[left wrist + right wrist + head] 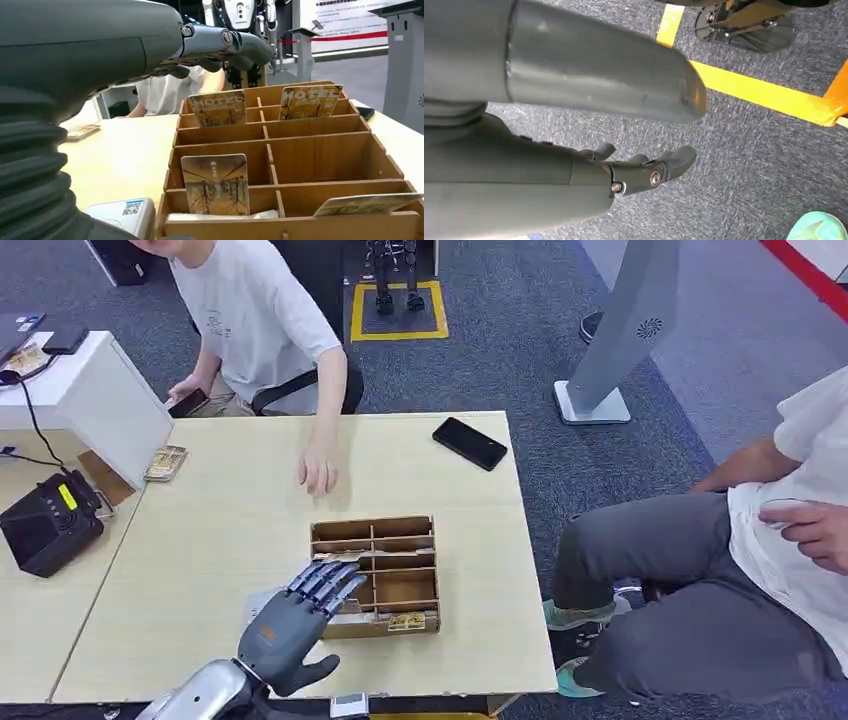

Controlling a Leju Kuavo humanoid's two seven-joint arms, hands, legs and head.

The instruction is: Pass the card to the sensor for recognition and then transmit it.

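I see the compartmented card box [385,575] at lower centre of the head view, on the table [230,540]. My left hand [300,625] hovers over its left edge. Cards [216,183] stand in its compartments. A phone [469,443] lies upper right of the box. The card reader [48,523] sits at the left edge, a card stack [166,462] above right of it.

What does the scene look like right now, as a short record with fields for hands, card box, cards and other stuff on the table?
left hand: open, fingers stretched over the card box, holding nothing
right hand: hanging over the carpet, holding nothing
card box: wooden, divided, on the table
cards: several standing in compartments
other: black phone, black device
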